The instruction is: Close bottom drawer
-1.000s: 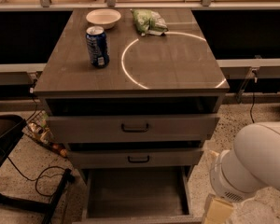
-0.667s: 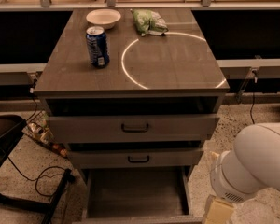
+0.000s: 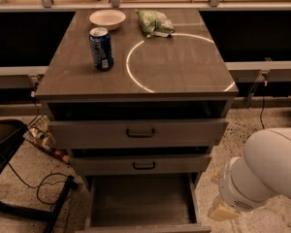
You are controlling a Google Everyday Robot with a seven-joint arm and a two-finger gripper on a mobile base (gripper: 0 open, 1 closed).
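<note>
The bottom drawer (image 3: 141,201) of the grey cabinet is pulled far out. Its plain grey box interior shows, and its front panel lies at the picture's lower edge with the handle out of view. The middle drawer (image 3: 143,164) and the top drawer (image 3: 139,132) stand slightly out, each with a dark bar handle. My white arm (image 3: 266,171) is at the lower right, beside the cabinet. My gripper's fingers show as a cream-coloured part low down, just right of the open drawer's right side and apart from it.
On the cabinet top (image 3: 184,76) stand a blue can (image 3: 101,48), a white bowl (image 3: 107,19) and a green bag (image 3: 154,23). Dark cables and a black frame (image 3: 19,198) lie on the floor to the left. A counter rail runs behind the cabinet.
</note>
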